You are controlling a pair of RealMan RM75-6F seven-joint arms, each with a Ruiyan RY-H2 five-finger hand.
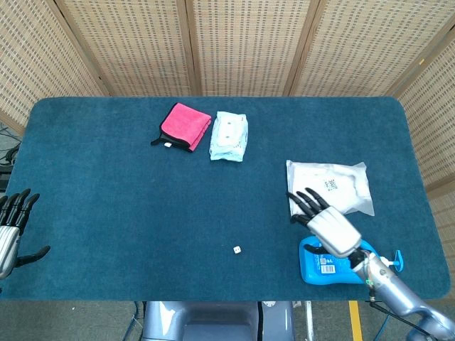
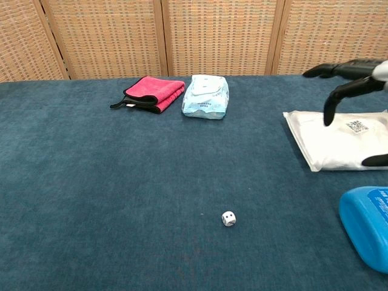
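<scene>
Right hand (image 1: 325, 222) hovering with fingers spread apart and nothing in them, raised above the near left corner of the flat white plastic pouch (image 1: 329, 187); fingertips (image 2: 330, 115) seen in the chest view hanging over that pouch, apart from it. Pouch lying flat on the blue carpeted desk (image 1: 128, 213), just behind the blue plastic detergent bottle (image 1: 334, 264), which lies on its side partly under the right forearm. Left hand (image 1: 13, 226) far to the pouch's left, at the desk's edge, open too and holding nothing.

Judged best: lowering straight onto the pouch's near edge, thumb under the lip and fingers on top, since a limp flat bag gives little to pinch; keeping the forearm clear of the bottle so as not to roll it.

Small white die (image 1: 237, 249) left of the bottle; folded pink cloth (image 1: 185, 126) and pale blue wipes pack (image 1: 229, 135) well behind and left of the pouch
</scene>
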